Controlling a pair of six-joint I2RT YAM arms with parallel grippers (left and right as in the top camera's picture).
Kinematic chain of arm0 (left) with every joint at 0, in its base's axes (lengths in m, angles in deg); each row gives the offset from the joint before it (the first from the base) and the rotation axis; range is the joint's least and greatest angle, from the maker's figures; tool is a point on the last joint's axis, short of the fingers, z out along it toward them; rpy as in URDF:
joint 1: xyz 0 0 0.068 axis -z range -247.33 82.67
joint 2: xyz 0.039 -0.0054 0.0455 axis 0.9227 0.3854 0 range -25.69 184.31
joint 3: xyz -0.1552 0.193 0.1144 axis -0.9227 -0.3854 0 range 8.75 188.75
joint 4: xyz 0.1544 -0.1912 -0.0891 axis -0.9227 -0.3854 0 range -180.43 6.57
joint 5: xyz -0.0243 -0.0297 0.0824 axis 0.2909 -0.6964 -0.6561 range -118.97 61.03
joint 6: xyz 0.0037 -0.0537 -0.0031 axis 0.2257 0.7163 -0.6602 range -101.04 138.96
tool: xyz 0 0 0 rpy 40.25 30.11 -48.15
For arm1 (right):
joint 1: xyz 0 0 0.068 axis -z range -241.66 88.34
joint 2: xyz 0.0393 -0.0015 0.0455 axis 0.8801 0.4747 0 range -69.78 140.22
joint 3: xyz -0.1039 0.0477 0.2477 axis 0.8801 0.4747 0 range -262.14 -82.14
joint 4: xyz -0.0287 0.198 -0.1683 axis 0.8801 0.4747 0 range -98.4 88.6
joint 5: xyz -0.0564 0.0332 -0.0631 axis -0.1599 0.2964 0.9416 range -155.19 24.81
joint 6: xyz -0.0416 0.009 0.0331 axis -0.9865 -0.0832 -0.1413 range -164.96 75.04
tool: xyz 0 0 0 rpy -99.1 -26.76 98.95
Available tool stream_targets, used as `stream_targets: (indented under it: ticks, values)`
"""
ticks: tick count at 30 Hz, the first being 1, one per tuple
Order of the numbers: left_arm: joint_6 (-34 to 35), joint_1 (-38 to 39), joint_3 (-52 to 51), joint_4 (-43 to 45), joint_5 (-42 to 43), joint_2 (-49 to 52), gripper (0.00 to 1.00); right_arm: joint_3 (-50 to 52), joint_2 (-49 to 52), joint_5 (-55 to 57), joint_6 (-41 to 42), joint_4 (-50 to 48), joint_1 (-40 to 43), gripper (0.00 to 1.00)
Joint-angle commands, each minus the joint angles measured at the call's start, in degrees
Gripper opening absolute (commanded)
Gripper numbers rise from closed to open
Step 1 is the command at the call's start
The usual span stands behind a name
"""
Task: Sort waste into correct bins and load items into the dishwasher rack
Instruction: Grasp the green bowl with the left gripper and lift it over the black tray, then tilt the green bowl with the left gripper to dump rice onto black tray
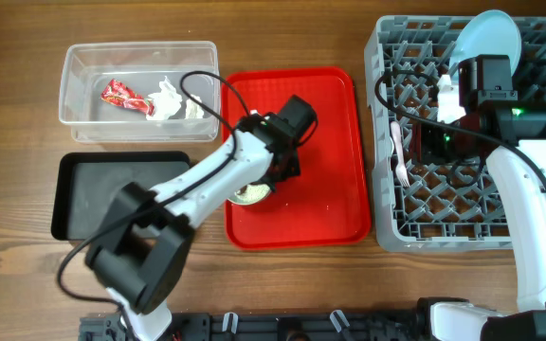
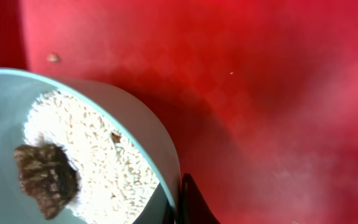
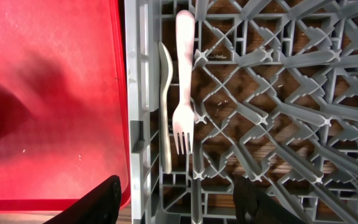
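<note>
Red tray [image 1: 335,204] — left gripper [image 2: 178,205] pinches rice bowl [image 2: 2,106]; right gripper [image 3: 179,202] agape.

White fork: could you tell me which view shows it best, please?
The right wrist view: the fork lies close in the rack, tines clear. Overhead shows it tiny at the rack's left edge; the left wrist view misses it.

Pale bowl [image 2: 138,127] of rice [image 2: 98,165] — red tray [image 2: 278,93]

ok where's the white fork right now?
In the right wrist view, the white fork lies in the dishwasher rack, just inside the edge that faces the red tray. The white spoon is right beside it.
</note>
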Motion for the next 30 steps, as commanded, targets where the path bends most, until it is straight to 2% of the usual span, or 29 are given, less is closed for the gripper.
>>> stream_targets:
  ticks: [1,5,8,14,20,26,30]
  values:
    - [-0.11,-2.45,0.04,-2.49,0.35,-6.95,0.04,-0.96,-0.15,0.98,0.87,0.04,0.24,0.59]
    - [-0.17,-6.10,0.04,-6.56,0.37,-11.65,0.04,-0.96,-0.15,0.98,0.85,0.02,0.26,0.59]
    - [-3.37,-9.81,0.04,-8.61,2.34,-14.32,0.04,-0.96,-0.15,0.98,0.81,0.04,0.24,0.59]
    - [-14.69,-23.96,0.04,-11.08,15.85,-16.81,0.04,-0.96,-0.15,0.96,0.20,0.07,0.24,0.58]
    - [-29.18,-39.41,-0.26,-12.22,35.45,-15.80,0.04,-0.96,-0.15,0.96,0.00,0.07,0.24,0.58]
    - [-40.15,-52.43,-6.10,-11.82,51.84,-15.28,0.04,-0.96,-0.15,0.96,-0.02,0.07,0.24,0.57]
    - [-43.98,-59.10,-11.15,-10.21,59.47,-15.17,0.04,-0.96,-0.15,0.96,0.00,0.07,0.24,0.57]
